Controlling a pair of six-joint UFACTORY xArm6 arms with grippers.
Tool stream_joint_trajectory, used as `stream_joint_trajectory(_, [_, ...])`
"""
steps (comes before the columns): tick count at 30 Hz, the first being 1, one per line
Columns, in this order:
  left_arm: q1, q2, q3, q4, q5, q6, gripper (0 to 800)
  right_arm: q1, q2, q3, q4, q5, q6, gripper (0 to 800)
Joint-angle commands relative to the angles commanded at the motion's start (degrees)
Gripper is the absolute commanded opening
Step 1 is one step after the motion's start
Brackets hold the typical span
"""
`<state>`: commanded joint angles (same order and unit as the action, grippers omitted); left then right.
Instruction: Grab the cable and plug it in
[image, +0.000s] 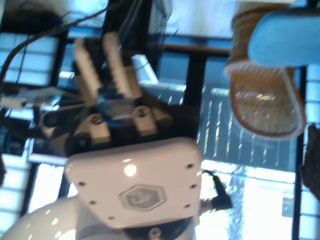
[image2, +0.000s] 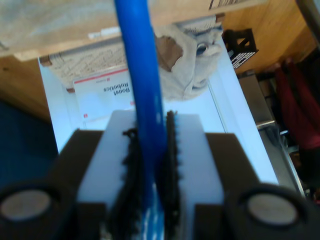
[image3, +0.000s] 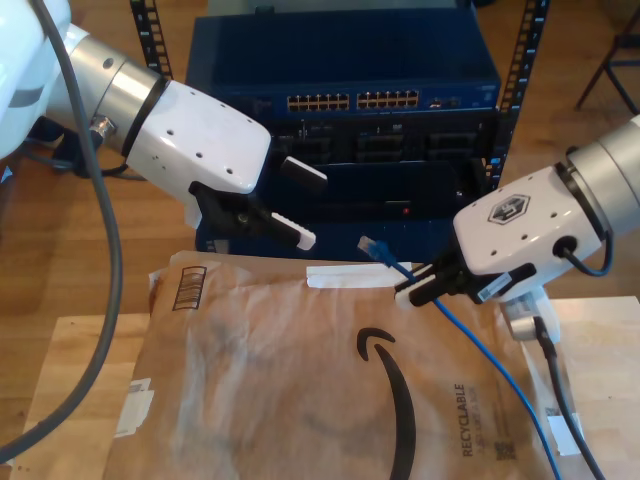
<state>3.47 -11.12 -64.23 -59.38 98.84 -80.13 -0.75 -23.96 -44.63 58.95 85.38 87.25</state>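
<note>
Item: thin bright-blue flexible Ethernet cable (image3: 470, 335) with small translucent-blue plug (image3: 371, 245). Location: clamped between the serrated pads of my second tool (image3: 418, 288), toward the exterior view's right; a short length runs on from the jaws to the plug, which hangs in air below the dark-blue rack-mounted network switch (image3: 350, 60) and its row of ports (image3: 355, 101). The remaining cable trails down across the crumpled brown paper mailer bag (image3: 300, 380). Handling, as judged: light, limp, smooth-jacketed and apt to slip; the plug's clip is likely fragile. Best hold: just behind the plug. My first tool (image3: 300, 205) stands spread, holding nothing.
</note>
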Motion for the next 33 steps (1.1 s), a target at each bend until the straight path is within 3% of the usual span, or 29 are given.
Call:
stream_joint_trajectory(12, [0.09,0.09,1.76,-2.99,1.58,-0.09,753,0.88,0.18,-3.34,1.93,-0.18,0.18,3])
stream_joint_trajectory(18, [0.18,-0.09,1.93,-4.66,2.55,-0.18,641,1.49,0.53,-3.87,1.93,-0.35,0.35,4])
stream_joint_trajectory(33, [0.97,0.00,1.67,-4.66,2.46,-0.53,522,2.02,0.88,-3.69,1.85,-1.41,0.35,4])
